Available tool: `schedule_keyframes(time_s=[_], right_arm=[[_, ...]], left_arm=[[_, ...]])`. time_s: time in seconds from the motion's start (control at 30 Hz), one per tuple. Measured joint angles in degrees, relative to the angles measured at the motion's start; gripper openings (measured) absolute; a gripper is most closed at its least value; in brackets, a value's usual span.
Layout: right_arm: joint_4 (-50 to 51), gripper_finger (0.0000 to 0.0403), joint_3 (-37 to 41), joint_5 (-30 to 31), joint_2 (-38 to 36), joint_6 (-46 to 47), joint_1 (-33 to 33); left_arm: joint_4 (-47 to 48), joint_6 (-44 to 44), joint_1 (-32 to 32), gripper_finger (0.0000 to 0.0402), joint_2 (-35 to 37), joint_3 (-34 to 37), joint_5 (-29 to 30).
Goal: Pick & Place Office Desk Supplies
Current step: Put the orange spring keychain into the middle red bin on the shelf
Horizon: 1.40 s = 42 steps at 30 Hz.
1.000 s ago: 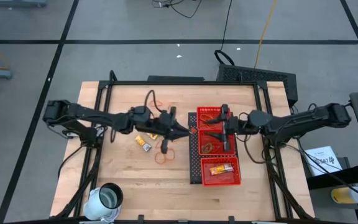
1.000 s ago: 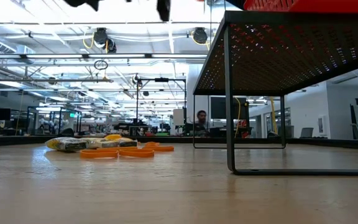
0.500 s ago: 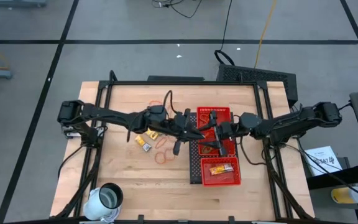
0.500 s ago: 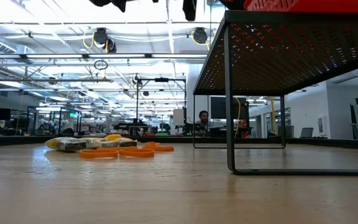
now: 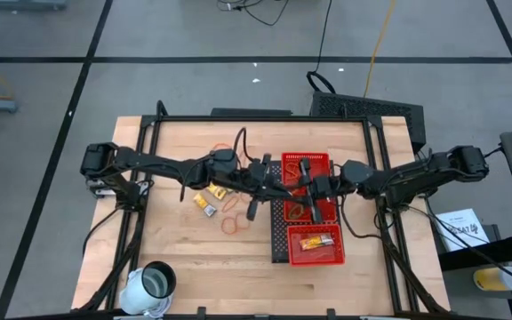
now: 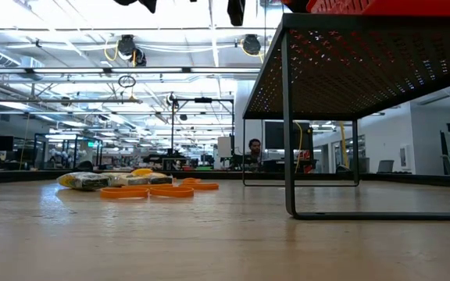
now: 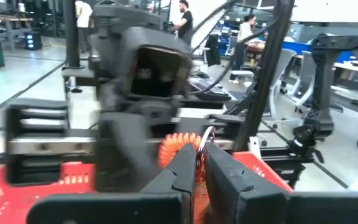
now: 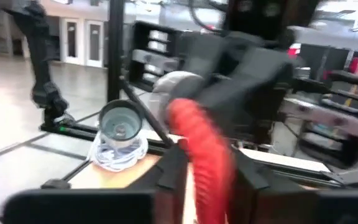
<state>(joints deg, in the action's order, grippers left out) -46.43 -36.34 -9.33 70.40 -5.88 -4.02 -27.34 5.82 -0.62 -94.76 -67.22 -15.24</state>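
Observation:
My left gripper (image 5: 279, 189) hangs at the left rim of the red mesh tray (image 5: 327, 255) and is shut on a thin orange rubber band (image 7: 202, 144). My right gripper (image 5: 307, 188) faces it over the tray's middle compartment, with a red-orange band (image 8: 202, 152) between its fingers. Loose rubber bands (image 5: 231, 224) and small yellow packets (image 5: 204, 204) lie flat on the wood left of the tray, and show in the low view as bands (image 6: 151, 190) and packets (image 6: 84, 180). One packet (image 5: 316, 241) lies in the tray's near compartment. My left gripper (image 7: 197, 177) pinches the rubber band at its lower part (image 7: 199, 163) between the two fingertips. The loop stands up above the fingers, lifted clear of the table. An orange ribbed bunch (image 7: 178, 150) sits just beyond the tips; whether the fingers hold it too, I cannot tell. My right gripper (image 8: 207, 183) has the red-orange band's lower stretch (image 8: 211, 177) between its two fingers (image 8: 171, 169). The band runs up and away from the fingers, clear of the table. Blur hides how far back it reaches.
The tray stands on thin black legs (image 6: 288, 117) above the table. A white cup (image 5: 153, 283) stands at the table's near left corner. A black frame (image 5: 260, 119) runs along the far edge. Bare wood lies near the table's near edge, left of the tray.
My left gripper has moved toward the table's right, from over the loose bands to the tray's left rim. My right gripper has moved toward the table's left, closing on it over the middle compartment. In the last half second both have kept almost still.

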Motion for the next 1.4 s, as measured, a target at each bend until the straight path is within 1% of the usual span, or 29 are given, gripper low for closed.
schedule_keyframes(time_s=[0.1, 0.17, 0.23, 0.3, 0.37, 0.57, 0.7, 0.8, 0.93, 1.07, 1.17, 1.23, 1.4], right_arm=[[0.0, 0.0017, 0.0, 0.0, 0.0, -1.3, -0.1], [0.0, 0.0013, 0.0, 0.0, 0.0, -1.8, 0.0], [0.1, 0.0022, 0.0, 0.0, 0.0, -1.7, -0.1], [0.0, 0.0031, 0.0, 0.0, 0.0, -1.4, -0.1], [0.0, 0.0032, 0.0, 0.0, 0.0, -1.1, 0.0], [1.1, 0.0016, 0.0, 0.0, -0.8, -1.1, 0.1], [6.0, 0.0021, 0.0, 0.2, -4.2, -1.0, 0.3], [10.4, 0.0022, 0.0, 0.2, -8.1, -0.7, 0.3], [19.3, 0.0021, 0.0, 0.2, -14.2, 1.0, 0.1], [29.5, 0.0029, 0.0, 0.1, -19.5, 2.9, 0.1], [35.3, 0.0031, 0.0, 0.1, -22.1, 5.2, -0.2], [38.7, 0.0029, 0.0, 0.1, -23.3, 5.8, -0.8], [40.9, 0.0026, 0.0, 0.0, -23.7, 5.2, -3.1]], left_arm=[[0.1, 0.0, 0.1, 0.0026, 0.0, 0.0, 0.1], [0.0, -0.2, 0.0, 0.0029, 0.0, 0.0, 0.4], [0.1, -0.5, 0.0, 0.0042, 0.0, 0.0, 0.6], [0.1, -1.4, 0.0, 0.0068, 0.0, 0.0, 1.8], [0.4, -2.4, 0.0, 0.0102, 0.5, 0.0, 2.9], [1.3, -3.3, 0.3, 0.0206, 2.6, 0.0, 3.4], [7.4, -5.7, 1.5, 0.025, 6.1, 0.0, 4.2], [15.9, -5.6, 2.8, 0.0272, 10.0, 0.0, 7.5], [27.5, -4.5, 4.5, 0.0287, 13.8, 0.0, 12.6], [31.7, -3.9, 5.3, 0.0288, 14.1, 0.1, 13.4], [30.7, -3.9, 5.5, 0.0282, 14.3, 0.7, 13.6], [28.7, -3.9, 5.5, 0.0276, 14.3, 2.3, 15.0], [20.9, -2.9, 6.1, 0.0261, 14.2, 6.3, 18.7]])
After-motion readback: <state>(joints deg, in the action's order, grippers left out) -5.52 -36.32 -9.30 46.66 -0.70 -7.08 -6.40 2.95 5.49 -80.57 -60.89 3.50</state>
